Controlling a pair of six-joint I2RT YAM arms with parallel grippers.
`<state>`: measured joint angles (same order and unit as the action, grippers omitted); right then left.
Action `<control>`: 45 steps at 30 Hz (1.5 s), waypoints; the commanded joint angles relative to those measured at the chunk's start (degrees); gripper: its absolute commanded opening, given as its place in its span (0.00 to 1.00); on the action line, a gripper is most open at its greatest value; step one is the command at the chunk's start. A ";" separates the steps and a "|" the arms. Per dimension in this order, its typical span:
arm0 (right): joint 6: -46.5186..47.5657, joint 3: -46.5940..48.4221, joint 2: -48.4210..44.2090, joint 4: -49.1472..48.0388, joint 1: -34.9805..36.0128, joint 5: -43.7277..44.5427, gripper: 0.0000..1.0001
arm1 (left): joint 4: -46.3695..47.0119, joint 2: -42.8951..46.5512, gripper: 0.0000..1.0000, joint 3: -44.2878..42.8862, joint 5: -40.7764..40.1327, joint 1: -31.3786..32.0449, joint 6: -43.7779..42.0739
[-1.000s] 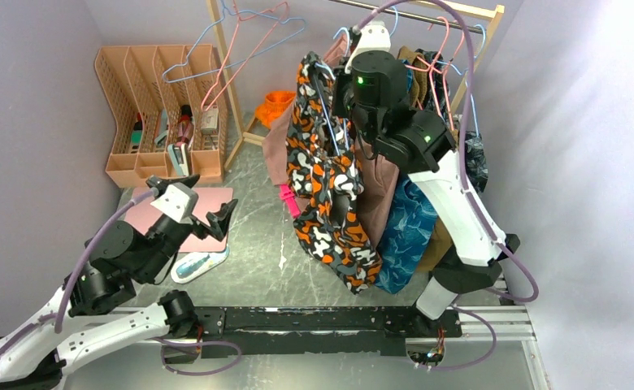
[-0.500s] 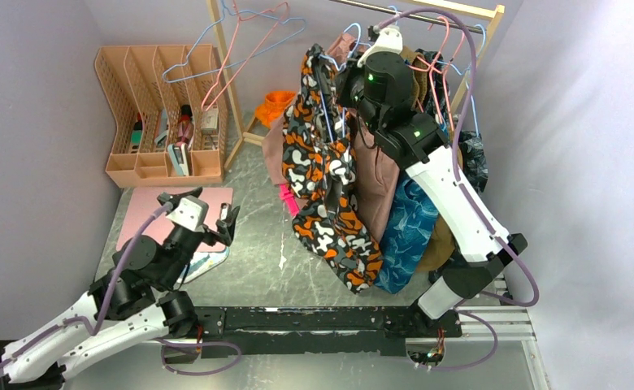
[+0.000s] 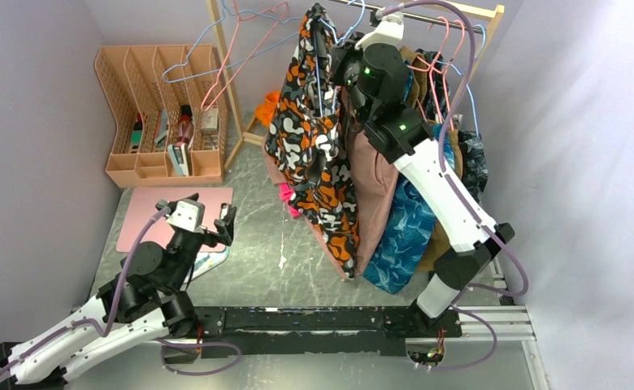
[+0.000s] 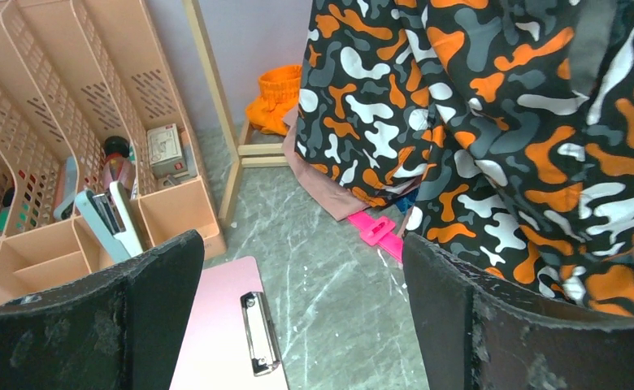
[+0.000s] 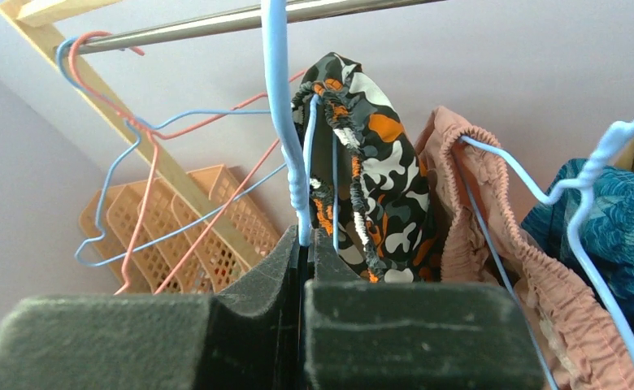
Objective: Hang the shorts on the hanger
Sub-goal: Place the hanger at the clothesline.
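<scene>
Counts are standing as follows: one pair of camouflage shorts [image 3: 318,138], one dusty-pink garment [image 3: 375,195], one blue leaf-print garment [image 3: 407,236], one pink clipboard [image 3: 143,219], one peach organiser [image 3: 147,114], one wooden rack [image 3: 228,81].

My gripper [image 5: 301,253] clamps tight on the neck of the light-blue hanger [image 5: 277,97], whose stem rises past the metal rail [image 5: 184,31]. The camouflage shorts [image 5: 379,179] hang from it, touching the dusty-pink garment [image 5: 492,236] beside them.

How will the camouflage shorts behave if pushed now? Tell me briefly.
Likely floppy: the shorts drape in loose folds from the hanger. Probably light: that thin wire, pinched in the right gripper, carries them. A push would likely set them swinging, as they hang from the top only.
</scene>
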<state>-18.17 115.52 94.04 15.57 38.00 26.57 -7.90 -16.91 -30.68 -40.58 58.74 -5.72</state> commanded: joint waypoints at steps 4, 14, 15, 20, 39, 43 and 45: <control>2.44 2.44 2.76 -8.00 -0.15 5.13 0.00 | 1.48 -3.00 0.95 0.03 -0.14 -1.29 2.01; 4.37 2.20 4.20 -10.45 -0.52 6.67 0.00 | 0.79 -4.31 0.94 0.35 1.20 -1.79 2.33; 4.23 2.66 4.59 -10.13 -0.78 6.28 0.00 | 0.62 -4.36 0.94 0.29 1.08 -1.82 2.38; 4.05 3.74 6.09 -10.14 -1.49 5.97 0.00 | 0.27 -3.91 0.94 0.33 0.62 -1.91 2.38; 4.27 6.15 11.09 -10.84 -2.87 6.80 0.00 | 1.09 -4.21 0.93 0.96 -0.10 -2.14 1.78; 3.32 7.87 12.75 -8.62 -2.97 6.30 0.00 | 1.10 -4.19 0.93 0.99 0.11 -2.28 1.75; 2.77 8.34 13.23 -8.12 -2.95 5.80 0.00 | 1.05 -4.17 0.93 0.97 0.13 -2.36 1.77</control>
<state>-14.06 121.36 106.06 7.97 35.57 32.75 -7.97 -21.08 -29.98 -39.86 56.93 -4.05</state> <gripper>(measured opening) 0.028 0.933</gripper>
